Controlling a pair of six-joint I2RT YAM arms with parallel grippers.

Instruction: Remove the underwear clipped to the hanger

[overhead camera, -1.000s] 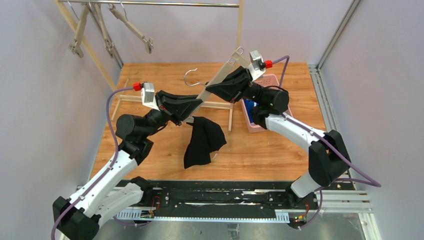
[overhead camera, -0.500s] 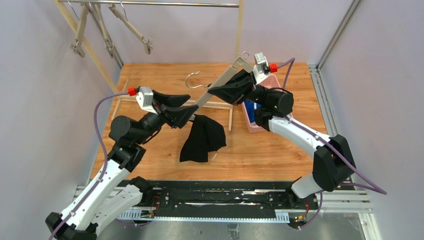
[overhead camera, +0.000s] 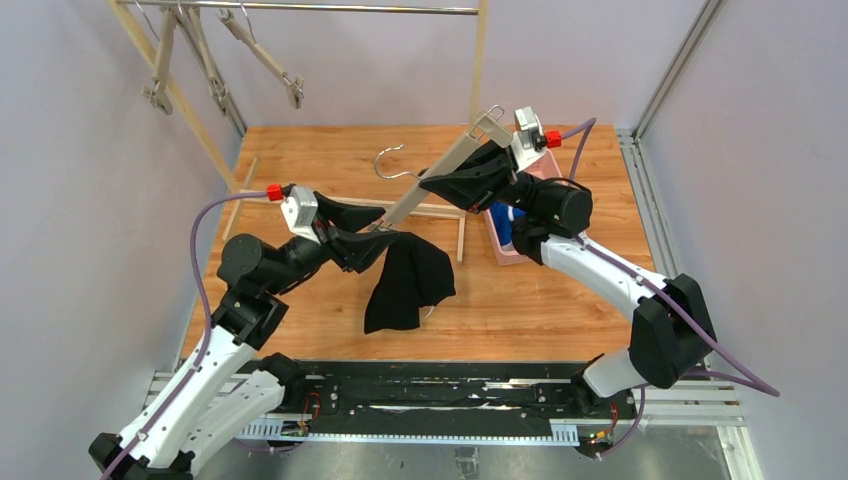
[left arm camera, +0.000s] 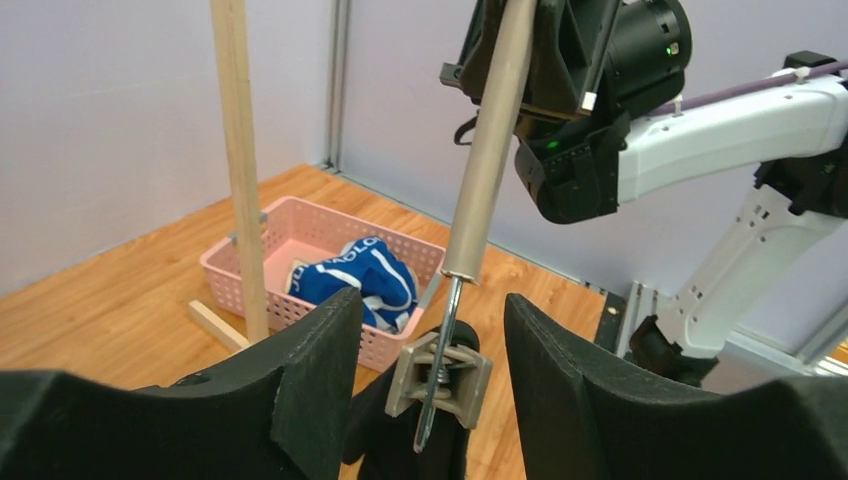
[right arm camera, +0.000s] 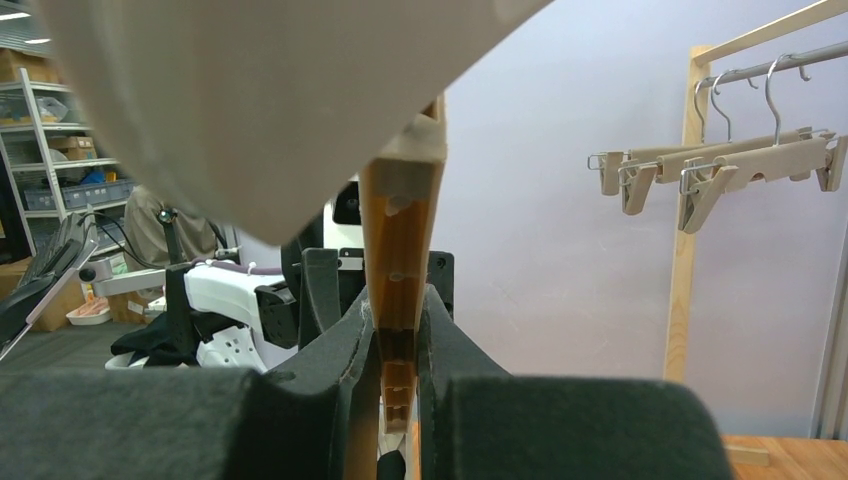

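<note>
My right gripper (overhead camera: 452, 182) is shut on the bar of a beige clip hanger (overhead camera: 440, 165), which slants from upper right down to the left. In the right wrist view the hanger (right arm camera: 400, 250) sits pinched between the fingers of that gripper (right arm camera: 398, 320). Black underwear (overhead camera: 405, 280) hangs from the hanger's lower clip (left arm camera: 440, 378), with black cloth (left arm camera: 395, 440) showing below it. My left gripper (overhead camera: 372, 232) is open and straddles that clip; its fingers (left arm camera: 310, 370) stand apart from the clip on both sides. Blue underwear (left arm camera: 355, 275) with white lettering lies in the pink basket (left arm camera: 290, 235).
The pink basket (overhead camera: 503, 248) sits on the wooden floor under the right arm. A wooden rack has a metal rail with several empty clip hangers (overhead camera: 215, 60) at the back left. Its post (left arm camera: 238, 170) and base bars (overhead camera: 445, 210) stand near the hanger.
My left gripper has gone from shut at the lower clip to open around it. The right arm has raised the hanger slightly. The black underwear still hangs there.
</note>
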